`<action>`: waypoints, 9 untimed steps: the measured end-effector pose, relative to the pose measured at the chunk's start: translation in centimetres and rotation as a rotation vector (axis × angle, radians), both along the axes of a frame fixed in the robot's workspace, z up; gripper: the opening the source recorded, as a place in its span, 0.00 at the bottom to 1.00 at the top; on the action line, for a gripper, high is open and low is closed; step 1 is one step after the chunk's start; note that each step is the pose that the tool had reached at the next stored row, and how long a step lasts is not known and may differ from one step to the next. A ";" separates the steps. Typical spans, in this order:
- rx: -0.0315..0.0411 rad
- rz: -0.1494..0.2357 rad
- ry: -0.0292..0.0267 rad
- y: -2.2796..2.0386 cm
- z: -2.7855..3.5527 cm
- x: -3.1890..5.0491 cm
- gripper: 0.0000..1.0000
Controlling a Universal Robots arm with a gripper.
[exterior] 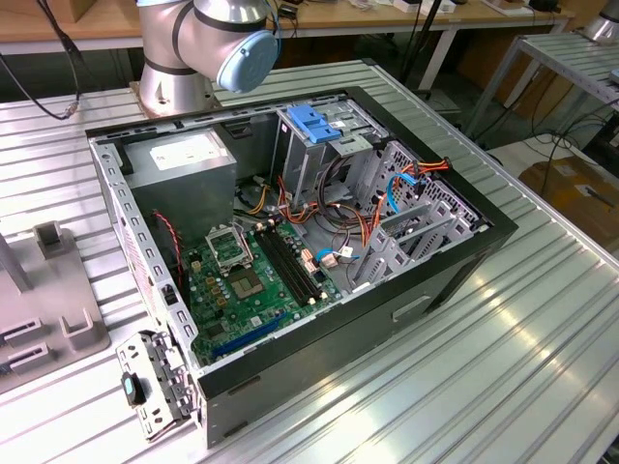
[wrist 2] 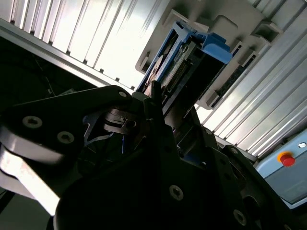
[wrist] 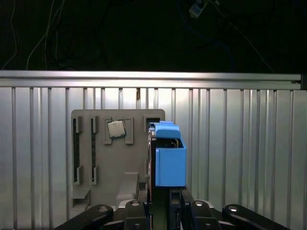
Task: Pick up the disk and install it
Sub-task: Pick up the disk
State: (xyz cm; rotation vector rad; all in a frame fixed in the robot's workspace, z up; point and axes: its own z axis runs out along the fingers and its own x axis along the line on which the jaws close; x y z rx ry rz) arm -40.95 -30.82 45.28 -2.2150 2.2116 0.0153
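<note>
The disk (wrist: 169,160) is held in my gripper, well above a grey holder (wrist: 96,182) that lies on the ribbed metal table. Its blue plastic frame faces the first wrist camera. In the second wrist view the disk (wrist 2: 192,57) shows its metal side and blue rail, clear of the holder (wrist 2: 230,24). My gripper (wrist: 167,201) is closed on the near end of the disk. The open computer case (exterior: 464,261) lies on its side in the exterior view, with the arm's base (exterior: 193,48) behind it.
A small square chip (wrist: 115,128) sits in a pocket of the holder. Inside the case are a green motherboard (exterior: 251,280), a grey power-supply box (exterior: 184,164), loose cables and a blue bracket (exterior: 314,124) atop the drive cage. A box with a red button (wrist 2: 286,158) stands nearby.
</note>
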 end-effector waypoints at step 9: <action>0.0000 0.000 0.0000 0.00 0.43 0.00 0.35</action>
